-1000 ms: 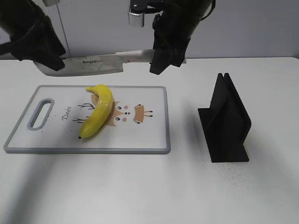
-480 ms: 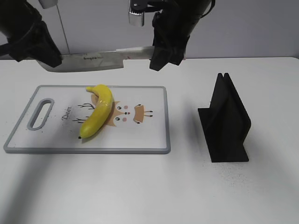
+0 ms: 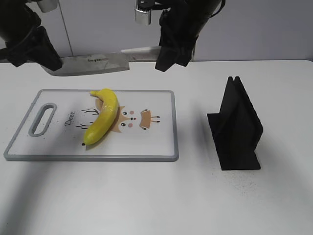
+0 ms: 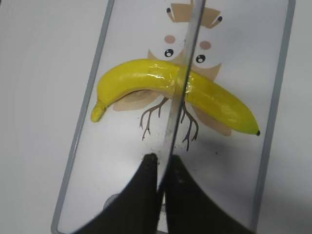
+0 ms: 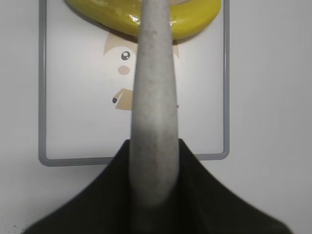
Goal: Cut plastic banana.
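Observation:
The plastic banana point(image 3: 102, 120) lies whole on the white cutting board point(image 3: 146, 142), dark tip toward the front. A knife point(image 3: 93, 62) hangs level in the air over the board's far edge, above the banana. My right gripper point(image 3: 166, 58) is shut on the knife's grey handle point(image 5: 151, 97). My left gripper point(image 3: 51, 61) is shut on the blade near its tip. In the left wrist view the blade point(image 4: 183, 83) runs edge-on across the banana point(image 4: 146, 83), with the jaws point(image 4: 163, 168) pinching it. The right wrist view shows the jaws point(image 5: 153, 161) and the banana point(image 5: 195, 19) at the top.
A black knife stand point(image 3: 237, 127) stands on the white table to the right of the board. The board has a handle slot point(image 3: 43, 119) at its left end and a cartoon deer print.
The knife and both grippers have shifted slightly, and the left gripper has drawn to the left. The banana has not moved.

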Tool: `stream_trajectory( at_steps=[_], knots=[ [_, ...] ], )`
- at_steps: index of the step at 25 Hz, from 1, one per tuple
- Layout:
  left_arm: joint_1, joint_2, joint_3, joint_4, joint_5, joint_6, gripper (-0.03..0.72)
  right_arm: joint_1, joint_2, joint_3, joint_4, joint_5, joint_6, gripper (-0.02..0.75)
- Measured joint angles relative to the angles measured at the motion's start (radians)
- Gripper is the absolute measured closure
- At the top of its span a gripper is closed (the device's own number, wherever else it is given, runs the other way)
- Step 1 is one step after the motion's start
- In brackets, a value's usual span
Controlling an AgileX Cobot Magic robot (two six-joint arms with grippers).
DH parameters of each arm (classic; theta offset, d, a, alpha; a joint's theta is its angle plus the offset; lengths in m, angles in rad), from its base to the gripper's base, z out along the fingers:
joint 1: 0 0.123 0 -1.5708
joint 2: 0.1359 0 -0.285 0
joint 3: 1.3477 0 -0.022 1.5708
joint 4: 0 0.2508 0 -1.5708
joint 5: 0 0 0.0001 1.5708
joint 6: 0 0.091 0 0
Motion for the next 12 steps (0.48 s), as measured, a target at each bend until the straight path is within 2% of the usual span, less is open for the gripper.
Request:
stream_trajectory(
  at_steps=[12],
  knots=[
    [-0.013, 0.065, 0.0, 0.01, -0.056, 0.007, 0.666, -0.002, 0.064, -0.003, -0.024, -0.027, 0.001, 0.554]
  ],
)
